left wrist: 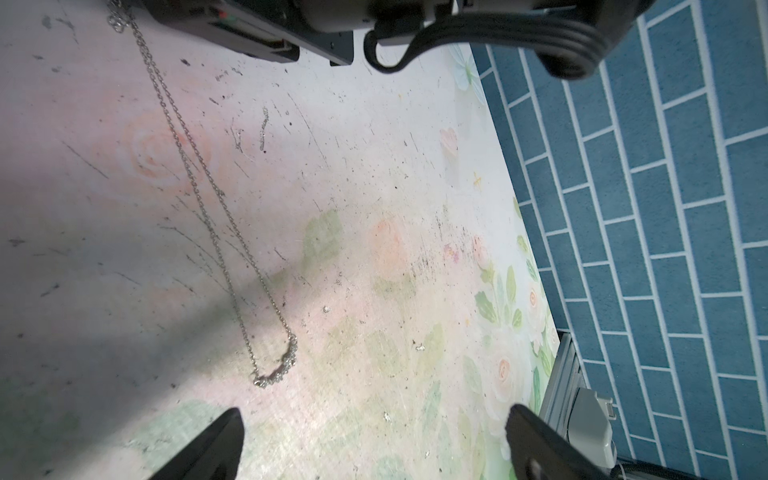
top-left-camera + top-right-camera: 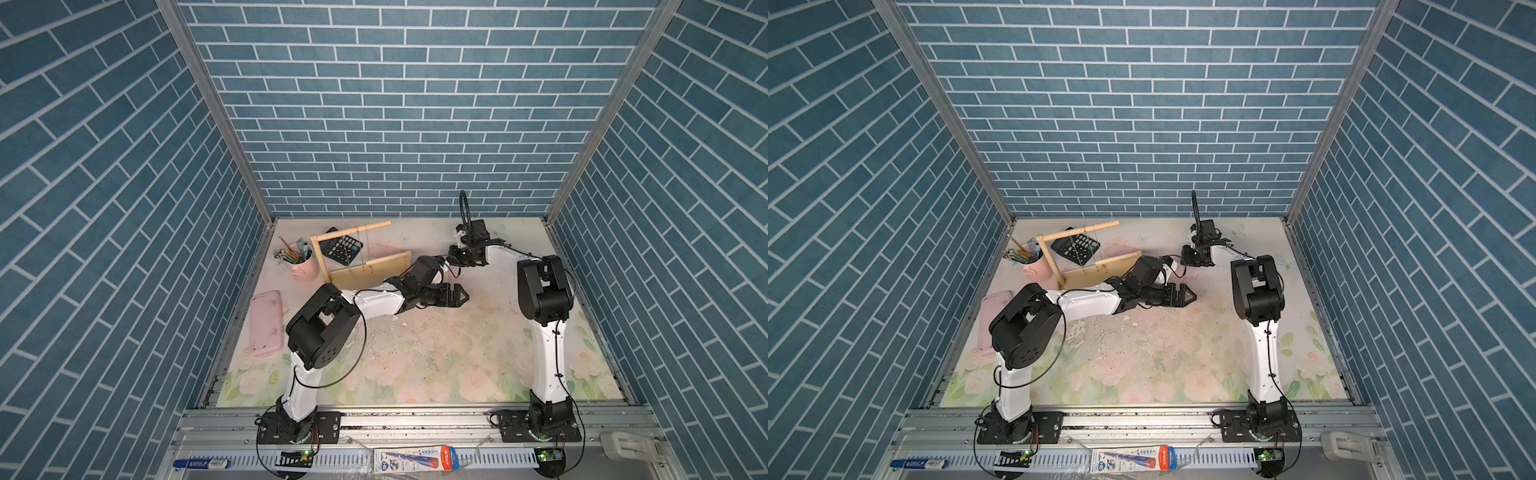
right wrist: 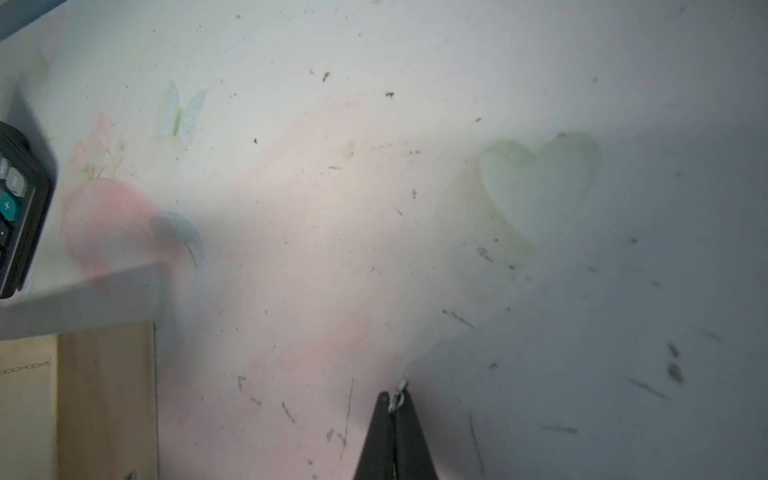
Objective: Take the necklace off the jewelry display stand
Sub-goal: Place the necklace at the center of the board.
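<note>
The pale wooden jewelry display stand (image 2: 376,270) (image 2: 1106,268) stands at the back left, and thin chains (image 2: 358,247) hang from its top bar. A corner of its tray (image 3: 104,395) shows in the right wrist view. My right gripper (image 3: 395,399) (image 2: 453,258) hovers to the right of the stand, shut on a link of the silver necklace (image 3: 398,395). The necklace (image 1: 216,232) is off the stand, trailing from that gripper to a beaded end (image 1: 280,370) near the mat; contact is unclear. My left gripper (image 1: 375,411) (image 2: 460,297) is open just beyond that end, holding nothing.
A black calculator (image 2: 343,247) (image 3: 16,208) lies behind the stand. A pink pencil cup (image 2: 301,262) stands left of it, and a pink case (image 2: 266,322) lies near the left wall. Blue brick walls (image 1: 665,208) enclose the floral mat (image 2: 436,353).
</note>
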`<state>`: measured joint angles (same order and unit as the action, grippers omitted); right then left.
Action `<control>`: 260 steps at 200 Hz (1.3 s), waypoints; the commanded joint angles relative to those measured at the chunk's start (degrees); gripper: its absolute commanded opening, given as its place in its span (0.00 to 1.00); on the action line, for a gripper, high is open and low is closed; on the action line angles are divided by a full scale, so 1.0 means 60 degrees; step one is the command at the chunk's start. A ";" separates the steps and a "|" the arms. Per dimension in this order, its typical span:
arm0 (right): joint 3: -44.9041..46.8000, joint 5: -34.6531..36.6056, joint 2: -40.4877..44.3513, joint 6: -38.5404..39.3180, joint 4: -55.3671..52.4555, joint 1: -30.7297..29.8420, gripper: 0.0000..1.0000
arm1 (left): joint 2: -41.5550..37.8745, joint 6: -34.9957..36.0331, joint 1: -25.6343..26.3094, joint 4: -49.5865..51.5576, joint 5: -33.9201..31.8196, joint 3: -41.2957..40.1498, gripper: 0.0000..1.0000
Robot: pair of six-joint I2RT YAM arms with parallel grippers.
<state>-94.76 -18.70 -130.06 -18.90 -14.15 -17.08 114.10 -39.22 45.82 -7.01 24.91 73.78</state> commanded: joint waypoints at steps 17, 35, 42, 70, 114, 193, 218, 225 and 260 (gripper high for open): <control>-0.0183 -0.0048 -0.0252 -0.0220 -0.0117 0.0049 0.00 | -0.0187 0.0066 -0.0058 0.0105 -0.0059 -0.0083 0.99; -0.0203 -0.0061 -0.0248 -0.0222 -0.0160 0.0059 0.00 | -0.0165 0.0077 -0.0063 0.0137 -0.0038 -0.0052 0.99; -0.0217 -0.0070 -0.0252 -0.0213 -0.0163 0.0062 0.00 | -0.0178 0.0074 -0.0064 0.0138 -0.0035 -0.0059 0.99; -0.0248 -0.0106 -0.0210 -0.0203 -0.0220 0.0063 0.00 | -0.0220 0.0083 -0.0064 0.0171 -0.0076 -0.0072 0.99; -0.0305 -0.0149 -0.0149 -0.0191 -0.0295 0.0063 0.00 | -0.0211 0.0079 -0.0062 0.0201 -0.0079 -0.0045 0.99; -0.0342 -0.0136 -0.0054 -0.0147 -0.0395 0.0076 0.00 | -0.0241 0.0092 -0.0078 0.0289 -0.0095 0.0008 0.99; -0.0364 -0.0165 -0.0047 -0.0150 -0.0424 0.0078 0.00 | -0.0234 0.0094 -0.0079 0.0318 -0.0101 0.0051 0.99; -0.0364 -0.0165 -0.0045 -0.0147 -0.0434 0.0078 0.00 | -0.0238 0.0092 -0.0079 0.0332 -0.0093 0.0052 0.99; -0.0407 -0.0194 -0.0025 -0.0139 -0.0469 0.0078 0.04 | -0.0241 0.0098 -0.0108 0.0333 -0.0122 0.0067 0.99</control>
<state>-95.22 -18.94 -130.08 -19.25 -15.38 -16.91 114.10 -39.20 45.71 -6.15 24.69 73.78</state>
